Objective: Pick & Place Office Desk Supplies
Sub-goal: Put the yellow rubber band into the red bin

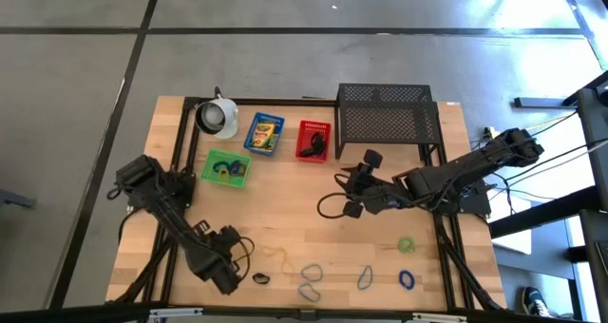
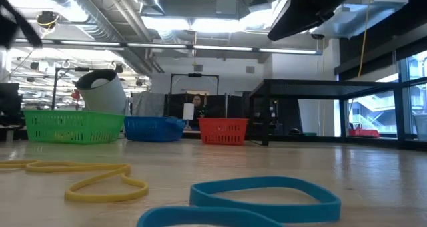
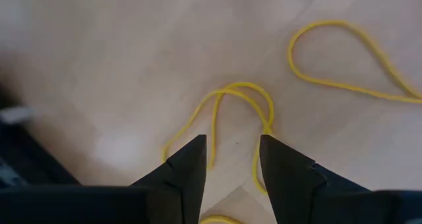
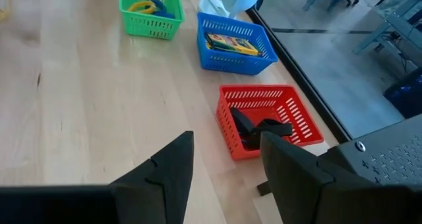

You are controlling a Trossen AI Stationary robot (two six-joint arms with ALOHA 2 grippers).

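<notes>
Left gripper [image 3: 232,159] over a yellow band [image 3: 245,99]

We judge it light, limp, flat on the desk [image 3: 99,59]: pinch one strand. Its jaws stand apart, empty; right gripper [image 4: 224,159] waits, released.

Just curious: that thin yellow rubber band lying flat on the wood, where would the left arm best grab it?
Probably from straight above, at the narrow bend of the thin yellow rubber band, where two strands run close together. It lies flat on the wooden table, and the left tool hovers open just over that spot.

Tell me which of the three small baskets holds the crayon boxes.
The blue basket, the middle one of the row: yellow-green crayon boxes lie inside it. The green basket holds bands, the red basket dark clips.
</notes>
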